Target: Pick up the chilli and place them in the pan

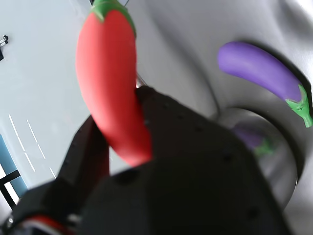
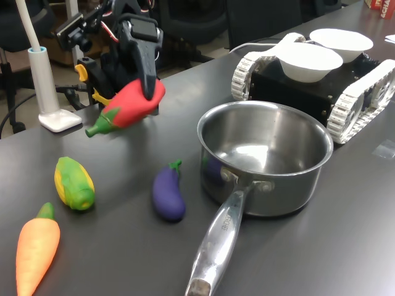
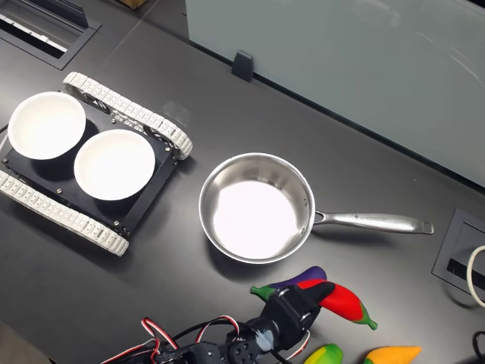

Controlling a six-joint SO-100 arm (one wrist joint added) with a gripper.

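Glossy red tapered chilli is clamped in the black tool, raised beside the shiny steel pan.

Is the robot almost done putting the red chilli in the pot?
About halfway. Done: the chilli is picked up, clear of the table in the first exterior view. In hand: the hand is shut on it, stem end hanging down. Left: the pan is empty, so the chilli must be carried over and dropped in.

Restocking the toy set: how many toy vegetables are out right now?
4. The chilli is in the gripper; the eggplant, corn and carrot lie on the table beside the pan. None seem hidden.
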